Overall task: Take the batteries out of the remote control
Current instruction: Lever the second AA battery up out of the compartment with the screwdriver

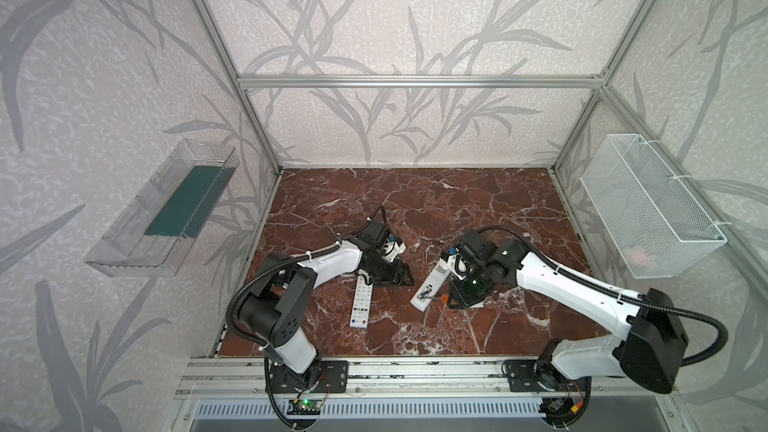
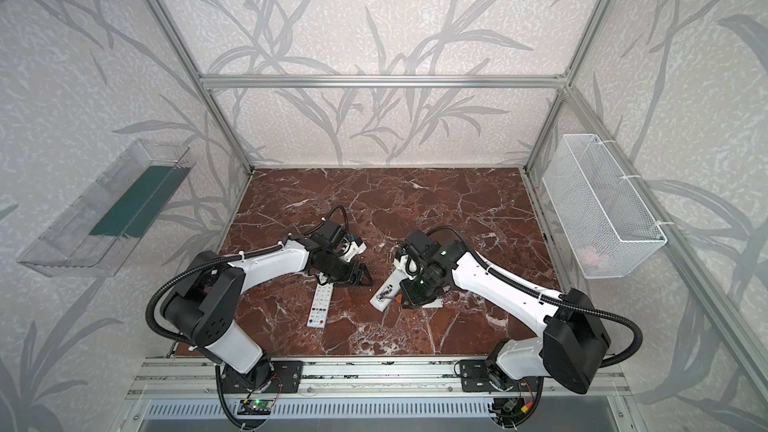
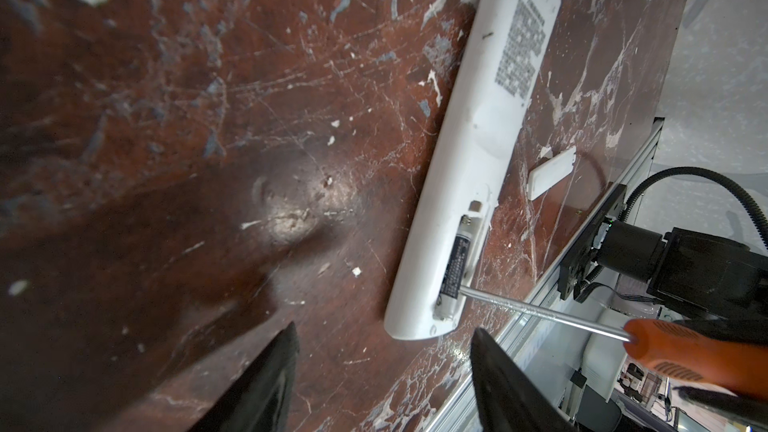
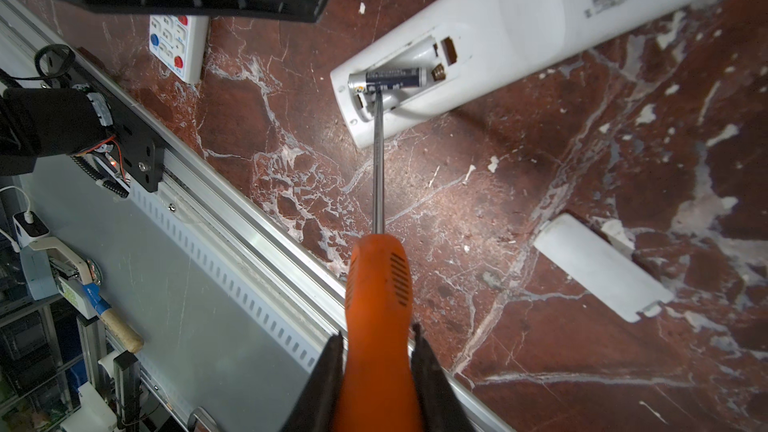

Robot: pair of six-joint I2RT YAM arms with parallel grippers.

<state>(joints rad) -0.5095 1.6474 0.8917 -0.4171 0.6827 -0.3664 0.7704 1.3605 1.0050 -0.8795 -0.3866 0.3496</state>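
Red-marbled tabletop (image 4: pixel 540 367) beneath us, our right gripper (image 4: pixel 377 336) clenches the orange screwdriver (image 4: pixel 376 284), forearm stretched toward the remote (image 4: pixel 519 22) and wrist dipped, tip against the battery (image 4: pixel 392 78) in the remote's open bay, which we judge light, rigid and slick, best pinched mid-barrel, while our left gripper (image 3: pixel 384 328) hangs released beside the remote's end.

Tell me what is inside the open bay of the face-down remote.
One dark battery lies there, the screwdriver tip against it, a spring at its end. Whatever is under the battery is hidden.
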